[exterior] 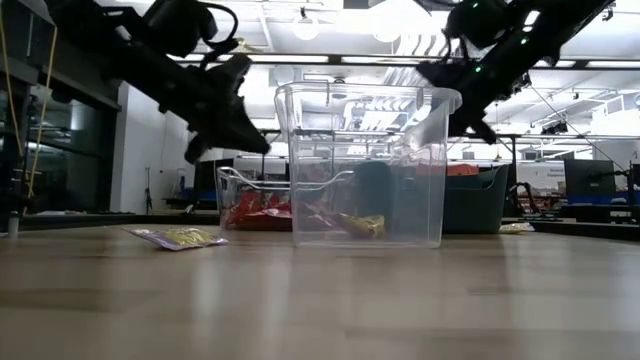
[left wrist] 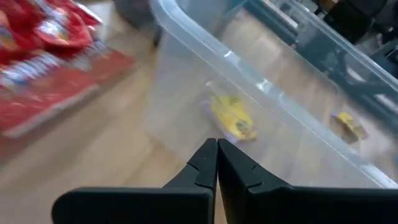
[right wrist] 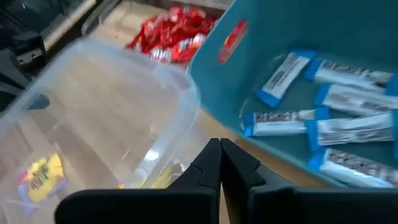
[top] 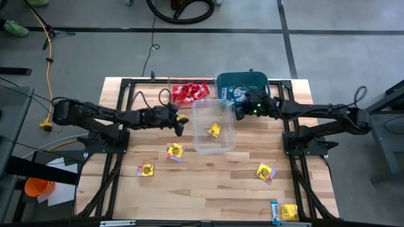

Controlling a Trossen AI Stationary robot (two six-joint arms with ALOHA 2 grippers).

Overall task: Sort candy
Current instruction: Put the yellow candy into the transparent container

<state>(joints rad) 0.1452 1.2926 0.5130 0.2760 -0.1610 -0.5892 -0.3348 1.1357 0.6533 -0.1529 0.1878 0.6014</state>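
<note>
The candy is small shiny packets. Red ones (top: 190, 93) fill the far clear tub. Light blue ones (right wrist: 323, 118) lie in the teal bin (top: 243, 83). One yellow packet (top: 214, 130) lies in the middle clear tub (top: 203, 107). Loose yellow packets rest flat on the table (top: 175, 151), (top: 146, 169), (top: 264, 171). My left gripper (top: 180, 128) hangs shut and empty above the table, just left of the middle tub. My right gripper (top: 238, 113) is shut and empty, raised over the gap between the middle tub's right rim and the teal bin.
A yellow packet (top: 289, 212) and a blue one (top: 274, 208) lie at the table's near right edge. The three containers crowd the far middle of the table. Open wood (top: 214, 183) stretches across the near half. Black frame rails (top: 120, 145) run along both sides.
</note>
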